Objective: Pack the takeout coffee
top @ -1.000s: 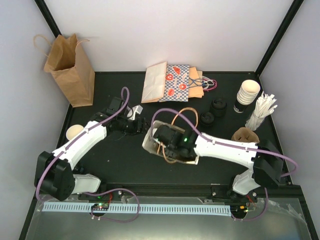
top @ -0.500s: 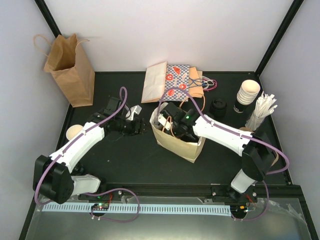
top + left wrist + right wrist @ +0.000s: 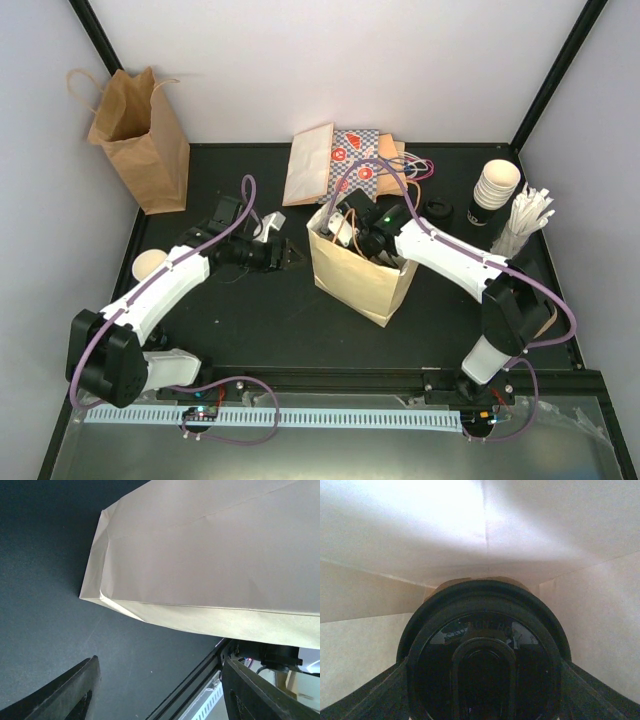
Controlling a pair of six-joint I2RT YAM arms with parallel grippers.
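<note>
My right claw (image 3: 485, 664) is down inside the open mouth of the cream paper bag (image 3: 365, 282), which stands upright on the worktop (image 3: 250, 320). It is clenched on a takeout coffee cup (image 3: 482, 605). In the right wrist view the cup's black lid fills the whole space between my two fingers, one finger pressed against each side. The bag's pale inner walls rise all round the lid, so the cup sits within the bag, below its rim.

My left claw (image 3: 160, 661) hangs just left of the bag, level with its upper part and pointing at its side. It is released, with its fingers wide apart and only bare worktop between them. It is near the bag wall without touching it.

From above, the bag hides the cup and my right fingertips entirely. From the wrist, the lid covers the cup's body, leaving only a thin brown edge behind it. I cannot tell whether the cup's base rests on the bag floor.

A loose black cup (image 3: 437, 208) lid lies to the right of the bag, partly cut off by my right arm. A stack of white cups (image 3: 497, 183) stands farther right.
</note>
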